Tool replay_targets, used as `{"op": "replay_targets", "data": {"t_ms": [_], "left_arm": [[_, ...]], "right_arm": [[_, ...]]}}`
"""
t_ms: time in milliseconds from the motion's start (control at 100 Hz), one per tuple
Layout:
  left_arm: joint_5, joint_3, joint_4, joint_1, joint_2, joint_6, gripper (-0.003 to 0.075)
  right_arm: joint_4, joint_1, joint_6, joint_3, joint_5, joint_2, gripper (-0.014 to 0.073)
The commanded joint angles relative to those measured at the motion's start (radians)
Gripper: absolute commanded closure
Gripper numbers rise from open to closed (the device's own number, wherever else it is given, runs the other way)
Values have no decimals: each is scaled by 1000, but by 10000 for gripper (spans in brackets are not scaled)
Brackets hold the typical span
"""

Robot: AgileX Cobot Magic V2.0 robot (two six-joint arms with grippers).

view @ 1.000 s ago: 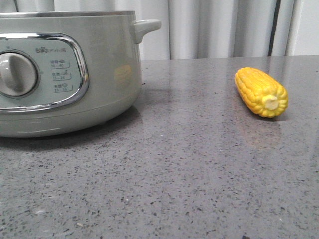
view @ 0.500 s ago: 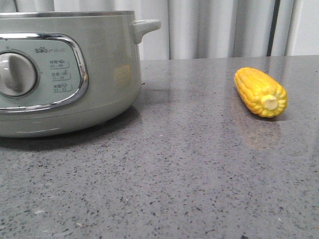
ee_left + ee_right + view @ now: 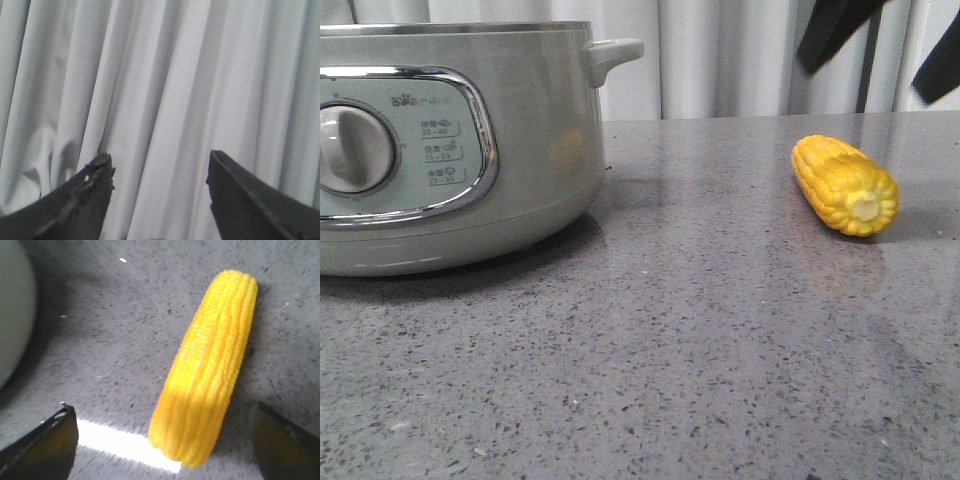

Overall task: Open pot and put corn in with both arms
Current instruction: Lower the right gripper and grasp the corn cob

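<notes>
The pale grey-green pot [image 3: 520,150] stands at the left in the front view, with its dial panel facing me and its left side cut off by the frame. The yellow corn [image 3: 845,185] lies on the table at the right. My right gripper [image 3: 865,80] hangs open just above the corn, its dark fingers on either side. In the right wrist view the corn [image 3: 207,370] lies between the open fingers of the right gripper [image 3: 162,407], apart from both. My left gripper [image 3: 160,165] is open and empty, facing the white curtain; it is not in the front view.
The grey speckled tabletop [image 3: 700,330] stretches between the pot and the corn. A white curtain [image 3: 740,50] hangs behind the table. The pot's side handle [image 3: 615,52] sticks out toward the corn. The pot's wall shows at the edge of the right wrist view [image 3: 12,305].
My right gripper's fingers have come into the front view from the top right, above the corn. The pot and the corn have stayed put.
</notes>
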Motion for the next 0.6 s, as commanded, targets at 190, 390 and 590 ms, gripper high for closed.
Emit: {"op": "replay_targets", "data": {"t_ms": [190, 390, 590], "left_arm": [[100, -31, -8, -15, -165, -4, 335], [57, -31, -32, -15, -193, -4, 335], [54, -31, -72, -15, -193, -4, 335]], "right_arm": [[-19, -5, 59, -84, -50, 176, 103], [-19, -5, 59, -84, -50, 185, 442], [59, 11, 59, -131, -29, 91, 628]]}}
